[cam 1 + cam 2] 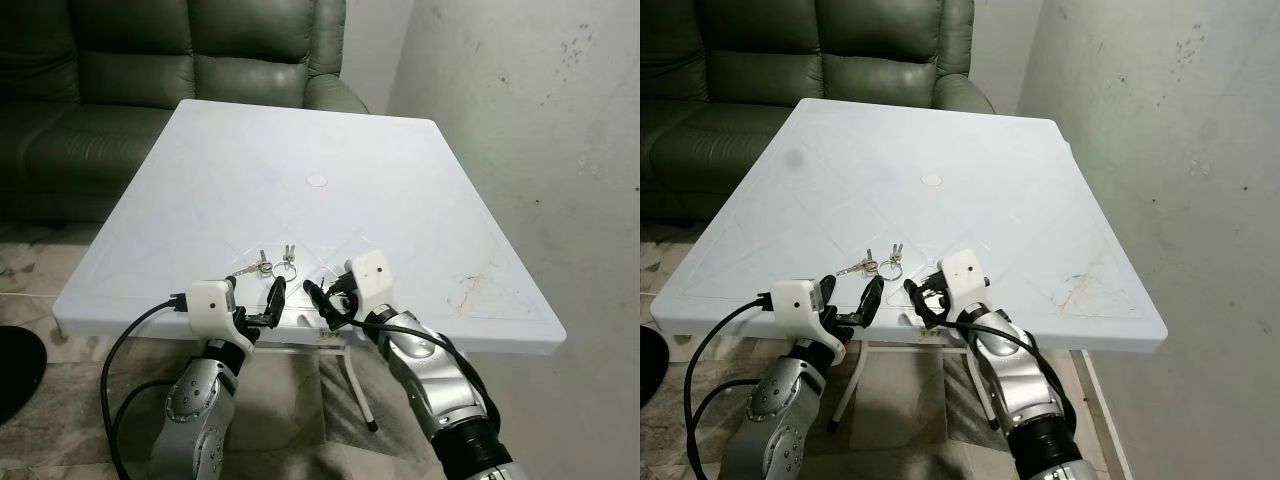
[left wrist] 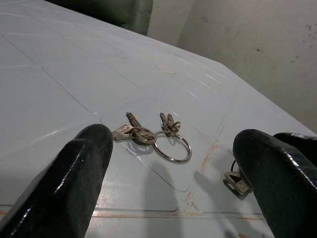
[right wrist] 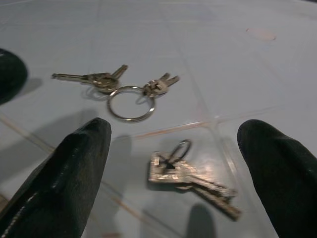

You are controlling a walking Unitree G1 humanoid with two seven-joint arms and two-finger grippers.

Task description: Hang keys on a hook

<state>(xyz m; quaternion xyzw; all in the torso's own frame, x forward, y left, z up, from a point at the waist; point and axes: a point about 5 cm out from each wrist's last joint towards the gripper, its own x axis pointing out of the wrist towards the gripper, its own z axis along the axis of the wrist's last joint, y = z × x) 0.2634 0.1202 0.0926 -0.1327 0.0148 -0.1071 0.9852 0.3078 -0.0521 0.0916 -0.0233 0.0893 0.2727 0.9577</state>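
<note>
Left gripper: at the near edge of the white table, fingers spread wide and empty; the key ring lies flat just beyond and between its tips, untouched.

Key ring: near the table's front edge, a big loop with small keys fanned to either side; nearer the left gripper than the table's centre plug.

Second key bunch: a smaller set, flat on the table just ahead of the right gripper, beside the key ring but apart from it.

Right gripper: also at the table's near edge, jaws wide, holding nothing; the second bunch sits between its fingers.

Risk: the keys lie flat on smooth plastic, so fingers may skate over them or push them along instead of lifting; with both grippers close together at the edge, they could knock each other or nudge a bunch off.

Hook: I cannot make one out near the table.
</note>
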